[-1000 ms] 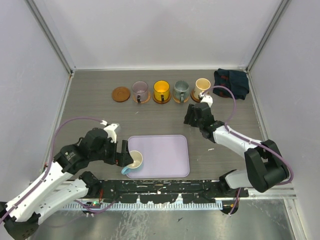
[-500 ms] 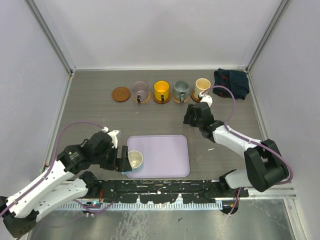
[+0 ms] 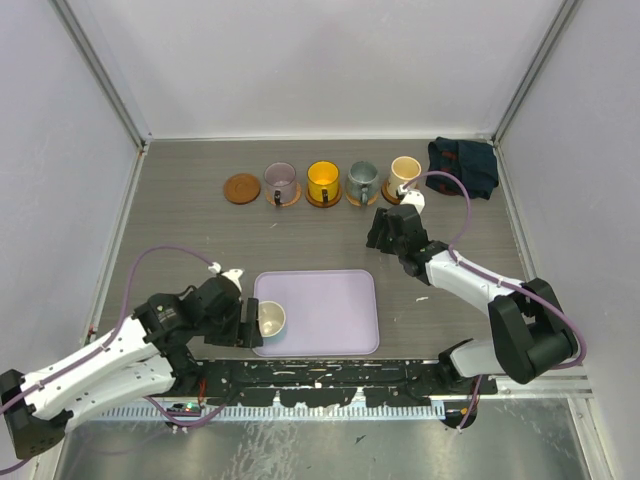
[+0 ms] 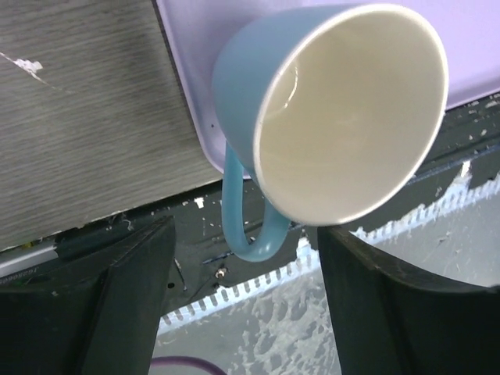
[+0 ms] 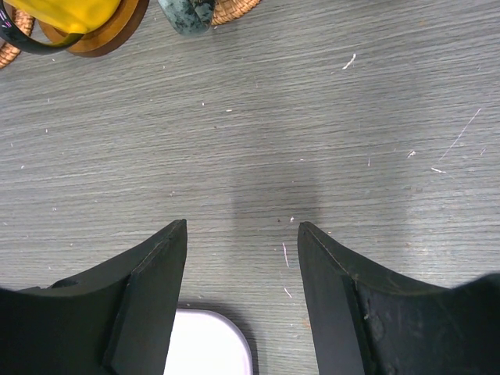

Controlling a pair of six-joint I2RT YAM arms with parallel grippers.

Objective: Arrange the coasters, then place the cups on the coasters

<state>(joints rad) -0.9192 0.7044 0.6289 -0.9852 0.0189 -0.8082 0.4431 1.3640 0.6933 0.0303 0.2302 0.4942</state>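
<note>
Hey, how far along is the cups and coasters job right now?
Done: four mugs sit on coasters in the back row. In hand: the left claw straddles the blue mug on the lavender tray, not yet gripping. Left: carry it to the empty coaster at the row's left end.

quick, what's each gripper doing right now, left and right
Left gripper: open, fingers either side of the blue cup, not clamped on it.
Right gripper: open, holding nothing.
</note>
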